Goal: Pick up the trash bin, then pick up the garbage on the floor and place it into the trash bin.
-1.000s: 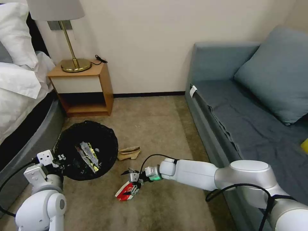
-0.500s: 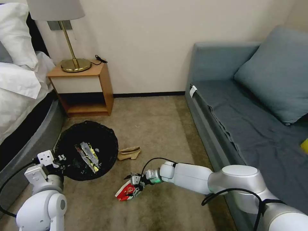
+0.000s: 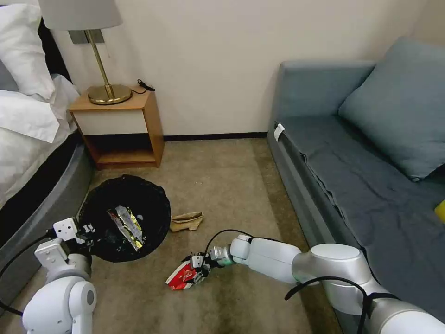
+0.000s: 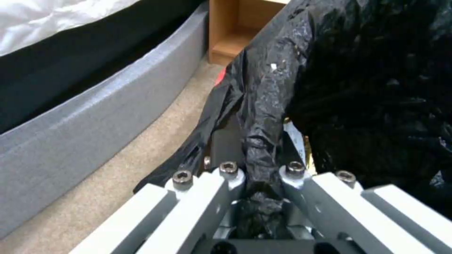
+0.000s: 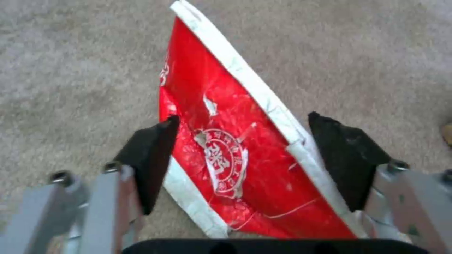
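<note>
On the beige carpet between bed and grey-blue sofa (image 3: 352,153), right gripper (image 3: 197,269) sits low over the flattened red-and-white carton (image 5: 235,158), jaws spread wide to either side of it, black pads (image 5: 150,158) flanking without clamping. Left gripper (image 4: 261,169) has its jaws pinched on the black-bag-lined round trash bin (image 3: 124,217) at the rim; shiny yellowish snack wrapper (image 3: 126,226) lies inside. Crumpled tan paper bag (image 3: 187,221) rests on the carpet just beside the bin.

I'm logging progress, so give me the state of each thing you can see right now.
trash bin: gripped at its bag rim
left gripper: shut on the rim
snack wrapper: inside the bin
red-and-white carton: on the carpet, ungripped
right gripper: open, straddling the carton
paper bag: on the carpet
</note>
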Robot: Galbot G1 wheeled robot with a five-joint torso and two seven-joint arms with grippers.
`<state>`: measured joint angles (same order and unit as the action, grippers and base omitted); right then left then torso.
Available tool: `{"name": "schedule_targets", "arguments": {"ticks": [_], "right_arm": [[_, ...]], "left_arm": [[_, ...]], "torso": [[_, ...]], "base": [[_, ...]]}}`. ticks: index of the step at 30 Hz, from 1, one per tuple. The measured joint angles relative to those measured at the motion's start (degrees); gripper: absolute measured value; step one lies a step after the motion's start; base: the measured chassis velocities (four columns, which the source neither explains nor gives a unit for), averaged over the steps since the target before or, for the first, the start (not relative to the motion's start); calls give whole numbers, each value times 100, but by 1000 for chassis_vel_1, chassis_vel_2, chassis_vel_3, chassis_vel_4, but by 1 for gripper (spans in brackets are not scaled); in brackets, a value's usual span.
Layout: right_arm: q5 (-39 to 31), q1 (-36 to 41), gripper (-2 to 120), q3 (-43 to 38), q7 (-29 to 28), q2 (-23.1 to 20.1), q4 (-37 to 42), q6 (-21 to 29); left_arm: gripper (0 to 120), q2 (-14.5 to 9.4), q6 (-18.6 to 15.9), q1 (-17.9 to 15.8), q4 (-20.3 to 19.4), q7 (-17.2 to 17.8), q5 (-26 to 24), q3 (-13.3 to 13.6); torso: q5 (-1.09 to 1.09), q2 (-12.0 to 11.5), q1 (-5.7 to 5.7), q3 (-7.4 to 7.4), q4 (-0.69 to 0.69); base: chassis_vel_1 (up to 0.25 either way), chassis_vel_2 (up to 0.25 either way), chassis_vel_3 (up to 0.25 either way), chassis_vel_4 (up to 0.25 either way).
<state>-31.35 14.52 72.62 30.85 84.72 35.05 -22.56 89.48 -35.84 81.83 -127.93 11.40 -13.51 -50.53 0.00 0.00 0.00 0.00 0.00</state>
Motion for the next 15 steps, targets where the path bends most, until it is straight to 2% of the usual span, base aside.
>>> {"name": "schedule_targets", "arguments": {"ticks": [1,4,6,10,11,15], "right_arm": [[0,0,70,0,0,0,0,0],[-6,5,54,-2,68,-50,36,5],[-6,5,53,-2,74,-52,36,5],[-11,-13,31,-2,150,-120,109,13],[-11,-13,31,-2,150,-120,109,13],[-20,-57,16,0,156,-197,205,18]], "left_arm": [[3,0,0,0,0,0,0,0],[3,7,9,-3,0,-2,8,-2],[3,7,9,-3,0,-2,9,-2],[3,28,11,-3,-4,-4,35,10],[3,28,11,-3,-4,-4,35,10],[3,36,12,1,-30,-5,40,11]], "torso": [[0,0,0,0,0],[0,0,0,0,0],[0,0,0,0,0],[0,0,0,0,0],[0,0,0,0,0],[0,0,0,0,-1]], "base": [[0,0,0,0],[0,0,0,0],[0,0,0,0],[0,0,0,0],[0,0,0,0],[0,0,0,0]]}}
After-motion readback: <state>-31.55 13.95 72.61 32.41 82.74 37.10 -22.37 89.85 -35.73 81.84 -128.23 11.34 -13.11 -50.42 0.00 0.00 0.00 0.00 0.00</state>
